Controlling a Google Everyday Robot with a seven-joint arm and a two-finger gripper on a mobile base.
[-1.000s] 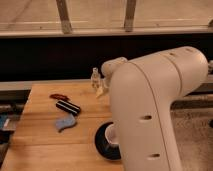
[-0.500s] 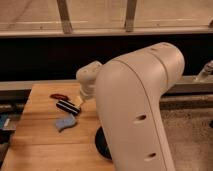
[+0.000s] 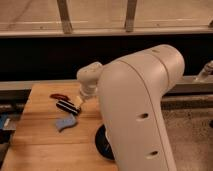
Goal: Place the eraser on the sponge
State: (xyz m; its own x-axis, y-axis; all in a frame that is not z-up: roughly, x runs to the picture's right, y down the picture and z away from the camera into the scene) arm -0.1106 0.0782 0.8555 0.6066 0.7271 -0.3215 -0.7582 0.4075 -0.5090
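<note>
The eraser, a small black block with light stripes, lies on the wooden table at mid-left. Just in front of it the light-blue sponge lies flat, apart from it. My gripper hangs from the white wrist and hovers above the eraser's right end, open, with the eraser still resting on the table. The big white arm fills the right of the view.
A thin red-brown object lies behind the eraser. A black saucer shows partly from behind the arm at the table's front right. A dark wall and a metal rail run behind the table.
The arm has swung left, bringing the gripper from the table's back edge to above the eraser's right end. Eraser and sponge have not moved.
</note>
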